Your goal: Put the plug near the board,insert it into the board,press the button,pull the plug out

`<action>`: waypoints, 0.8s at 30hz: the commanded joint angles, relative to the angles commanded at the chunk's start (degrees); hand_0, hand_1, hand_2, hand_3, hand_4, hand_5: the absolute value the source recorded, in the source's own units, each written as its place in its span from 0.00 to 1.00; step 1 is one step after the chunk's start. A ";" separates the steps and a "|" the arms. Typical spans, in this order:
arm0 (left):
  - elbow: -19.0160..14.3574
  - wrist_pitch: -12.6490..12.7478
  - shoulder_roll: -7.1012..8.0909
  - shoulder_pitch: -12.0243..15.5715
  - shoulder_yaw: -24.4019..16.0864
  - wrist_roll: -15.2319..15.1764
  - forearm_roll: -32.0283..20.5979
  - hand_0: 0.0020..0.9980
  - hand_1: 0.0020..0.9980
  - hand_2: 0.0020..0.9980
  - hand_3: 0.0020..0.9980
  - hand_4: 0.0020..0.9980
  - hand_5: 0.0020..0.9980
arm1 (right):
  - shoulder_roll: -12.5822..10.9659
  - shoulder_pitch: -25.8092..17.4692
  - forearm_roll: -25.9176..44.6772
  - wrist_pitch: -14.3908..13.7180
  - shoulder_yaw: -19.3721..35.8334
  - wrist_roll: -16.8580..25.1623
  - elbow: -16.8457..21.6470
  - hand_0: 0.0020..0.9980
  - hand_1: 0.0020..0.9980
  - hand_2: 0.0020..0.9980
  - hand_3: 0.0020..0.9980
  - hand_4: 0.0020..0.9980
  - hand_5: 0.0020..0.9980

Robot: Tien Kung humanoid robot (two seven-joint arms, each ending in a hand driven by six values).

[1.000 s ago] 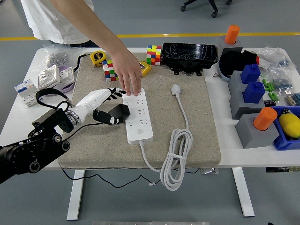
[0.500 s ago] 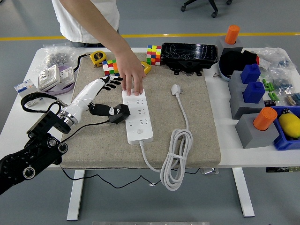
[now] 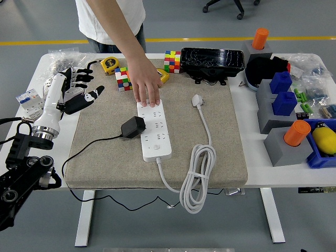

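A white power strip (image 3: 155,129) lies on the beige mat (image 3: 210,157) near its middle. A black plug adapter (image 3: 132,127) rests against the strip's left edge, its black cable trailing left and off the table's front. A person's hand (image 3: 145,86) presses down on the strip's far end. My left hand (image 3: 79,90) is raised over the mat's far left corner, fingers spread and empty, well away from the plug. The strip's own white plug (image 3: 197,100) and coiled cord (image 3: 197,173) lie to the right.
Colour cubes (image 3: 172,61) (image 3: 123,79), a yellow tape measure (image 3: 109,64) and a black tray (image 3: 212,62) line the far edge. White sockets (image 3: 58,86) sit at the far left. Grey and blue blocks with orange cylinders (image 3: 296,132) fill the right side.
My left hand let go of the black plug adapter and drew back up and to the left. The adapter stays beside the strip. The person's hand still holds the strip's far end.
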 joint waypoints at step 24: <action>-2.54 1.58 0.41 4.04 3.21 10.07 13.93 0.66 0.72 0.71 0.60 0.81 0.25 | 0.36 -1.50 -0.51 0.05 1.75 0.00 0.15 0.68 0.69 0.69 0.60 0.93 0.53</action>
